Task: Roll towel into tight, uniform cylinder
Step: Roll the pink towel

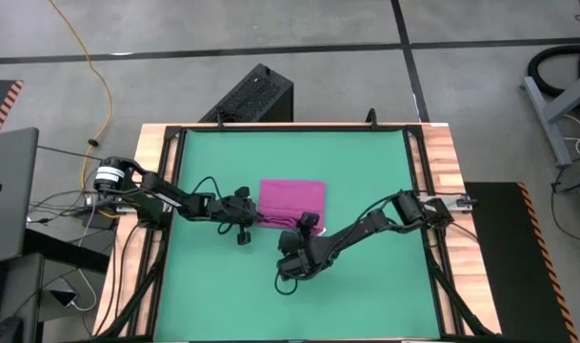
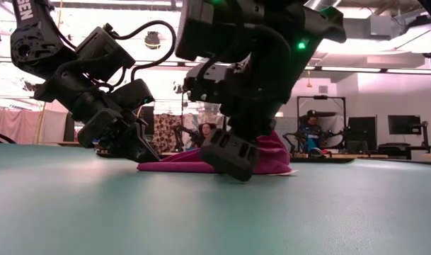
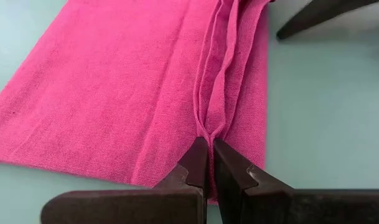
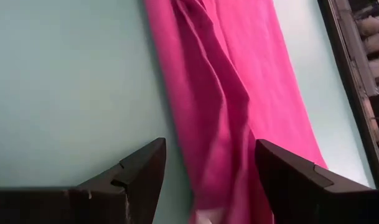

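Observation:
The magenta towel (image 1: pixel 291 200) lies flat on the green mat (image 1: pixel 366 286), and its near edge is gathered into a raised fold (image 3: pixel 215 93). My left gripper (image 1: pixel 257 218) comes in from the table's left and is shut on that fold at the towel's near left corner. My right gripper (image 4: pixel 208 171) is open at the near right corner (image 1: pixel 307 225). Its two fingers stand on either side of the raised fold (image 4: pixel 220 118). The right arm blocks much of the towel (image 2: pixel 272 161) in the low view. My left gripper pinches the end of the towel's raised fold (image 3: pixel 209 132) between its two fingers, which lie along the fold. The fingers slant down from the table's left. The towel stays on the mat, and the fold runs away from the fingertips as a narrow ridge. My right gripper straddles the fold; I cannot tell whether its fingers (image 4: pixel 289 180) touch the cloth.
Wooden table borders (image 1: pixel 442 171) and a black frame ring the mat. A black box (image 1: pixel 256 93) stands beyond the far edge. Bare mat lies near and to the right of the towel. People sit in the room behind (image 2: pixel 311 131).

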Controlling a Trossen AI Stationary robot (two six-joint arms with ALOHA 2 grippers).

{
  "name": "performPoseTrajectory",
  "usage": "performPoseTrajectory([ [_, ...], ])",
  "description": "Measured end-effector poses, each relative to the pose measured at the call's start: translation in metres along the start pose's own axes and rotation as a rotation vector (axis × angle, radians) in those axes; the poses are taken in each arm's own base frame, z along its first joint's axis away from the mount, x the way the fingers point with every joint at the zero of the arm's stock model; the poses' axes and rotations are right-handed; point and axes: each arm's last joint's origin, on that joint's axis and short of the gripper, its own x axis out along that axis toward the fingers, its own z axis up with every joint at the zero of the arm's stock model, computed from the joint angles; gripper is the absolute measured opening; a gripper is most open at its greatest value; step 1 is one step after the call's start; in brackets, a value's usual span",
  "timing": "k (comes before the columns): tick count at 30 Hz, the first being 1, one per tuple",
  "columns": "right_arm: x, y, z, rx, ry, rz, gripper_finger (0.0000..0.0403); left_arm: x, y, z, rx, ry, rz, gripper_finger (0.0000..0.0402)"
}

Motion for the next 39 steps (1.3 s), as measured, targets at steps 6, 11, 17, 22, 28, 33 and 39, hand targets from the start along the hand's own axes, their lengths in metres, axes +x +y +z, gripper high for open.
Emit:
performPoseTrajectory([
  [6,-0.002,-0.006,-0.010,0.003,0.071,-0.043,0.0269,0.000,0.000,0.000,0.003,0.005,0.000,0.0000],
  [11,-0.013,-0.007,-0.014,0.000,0.100,-0.066,0.0269,0.000,0.000,-0.001,0.004,0.006,0.000,0.0000],
  [17,-0.030,-0.016,-0.013,-0.002,0.112,-0.146,0.0269,0.000,0.000,-0.001,0.004,0.006,0.000,0.0000],
  [22,-0.037,-0.025,-0.009,-0.024,0.130,-0.186,0.0269,0.000,0.000,-0.001,0.004,0.007,0.000,0.0000],
  [28,-0.037,-0.034,-0.010,-0.081,0.167,-0.227,0.0269,0.000,0.000,-0.001,0.004,0.007,0.000,0.0000],
  [33,-0.034,-0.037,-0.013,-0.103,0.199,-0.236,0.0269,0.000,0.000,-0.001,0.004,0.007,0.000,0.0000],
  [39,-0.081,-0.046,-0.008,0.043,0.010,-0.177,0.0269,0.000,0.000,-0.001,0.005,0.011,0.001,0.0000],
])
